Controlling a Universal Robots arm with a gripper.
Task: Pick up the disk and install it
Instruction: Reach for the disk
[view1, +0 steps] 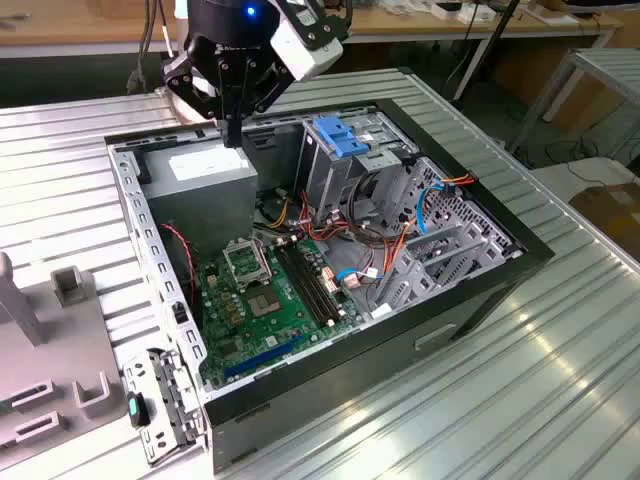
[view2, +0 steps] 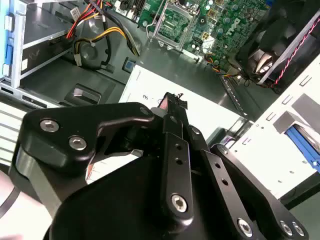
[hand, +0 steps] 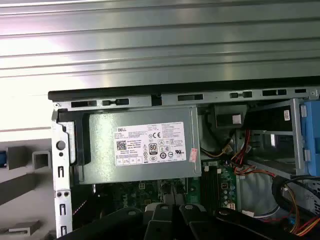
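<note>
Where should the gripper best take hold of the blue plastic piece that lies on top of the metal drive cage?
Probably across its two long side edges, coming from straight above. The blue plastic piece lies roughly flat on the metal cage, its upper face open, while cage walls and cables crowd it below.

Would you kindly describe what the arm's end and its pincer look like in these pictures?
The pincer is matte black: flat, rounded linkage bars joined by silver screw heads, narrowing to a slim tip. In the exterior view its black wrist carries a white boxy housing and a small blue light.
</note>
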